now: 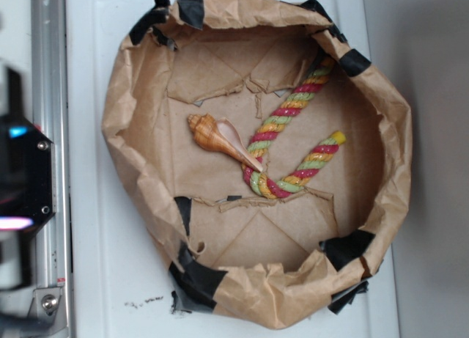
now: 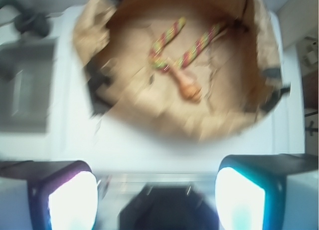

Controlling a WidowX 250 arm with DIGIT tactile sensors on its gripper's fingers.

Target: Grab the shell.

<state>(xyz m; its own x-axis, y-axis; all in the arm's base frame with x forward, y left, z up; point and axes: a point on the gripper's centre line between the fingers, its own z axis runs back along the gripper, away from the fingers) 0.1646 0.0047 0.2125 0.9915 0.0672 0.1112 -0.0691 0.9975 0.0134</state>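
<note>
Currently shell (image 1: 220,140) in paper bin (image 1: 139,81) | tip touches rope (image 1: 282,125) | gripper (image 2: 157,190) spread

No legible text, label, brand, number or sign anywhere in either view. Only faint black scribble-like marks on the white table (image 1: 143,303) near the paper basket (image 1: 117,125), too small to read.

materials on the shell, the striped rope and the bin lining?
Small orange-tan spiral shell: looks like hard natural shell, glossy, with highlights on its whorls. Red-yellow-green twisted rope: seems plastic or glazed, glossy, strands visible. Brown crumpled bin lining: looks like kraft paper, matte, creased and torn, held by black tape.
</note>
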